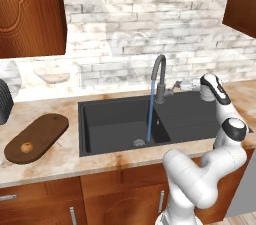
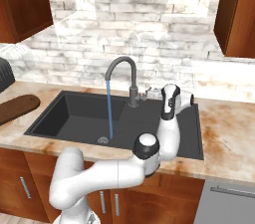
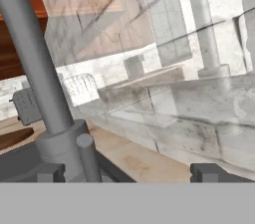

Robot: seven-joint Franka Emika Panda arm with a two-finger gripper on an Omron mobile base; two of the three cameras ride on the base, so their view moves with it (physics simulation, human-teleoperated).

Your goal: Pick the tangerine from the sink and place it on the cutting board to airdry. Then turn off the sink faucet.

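The white arm is bending up from the base nearest the cameras, reaching over the sink's (image 1: 120,119) flat draining side. Its gripper (image 1: 176,86) is standing released, jaws spread wide, pointing at the small side lever (image 3: 88,158) of the one sink faucet (image 1: 159,76); in the hand view the lever is rising between the two fingertips, nearer the left one. One thin blue stream of water (image 1: 150,111) is running from the spout down to the round drain (image 1: 139,142). The counter (image 1: 50,161) is showing as mottled beige stone above brown wooden cabinet fronts (image 1: 120,199), with a pale brick wall (image 1: 130,14) behind and two wooden wall cabinets flanking it. One cutting board (image 1: 36,136) is lying to the left of the basin, and the one tangerine (image 1: 27,147) is sitting on the board's near end.
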